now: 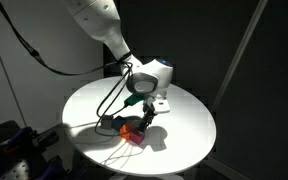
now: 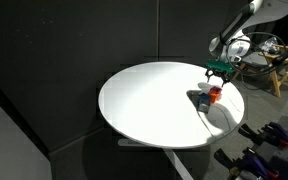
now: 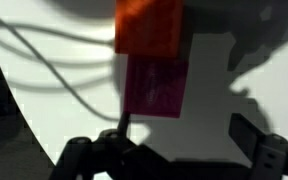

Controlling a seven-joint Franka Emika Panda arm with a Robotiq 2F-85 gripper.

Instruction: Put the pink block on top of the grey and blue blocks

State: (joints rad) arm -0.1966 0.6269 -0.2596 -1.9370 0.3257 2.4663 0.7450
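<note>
In the wrist view the pink block [image 3: 156,87] lies on the white table, touching an orange cube [image 3: 149,25] beyond it. My gripper [image 3: 184,145] hangs above the table, open wide, with nothing between its dark fingers [image 3: 254,140]. The pink block sits just past the fingertips, nearer the left one. In both exterior views the gripper [image 1: 144,112] [image 2: 219,72] hovers over a small reddish cluster of cubes [image 1: 134,132] [image 2: 214,95]. A bluish-grey shape [image 2: 201,98] lies beside that cluster; it is the grey and blue blocks.
The round white table [image 1: 184,130] [image 2: 144,105] has its edge close to the cubes in an exterior view. Thin cables [image 3: 54,70] trail over the tabletop beside the cubes. Dark curtains stand behind. Strong shadows of the arm fall over the table beside the blocks.
</note>
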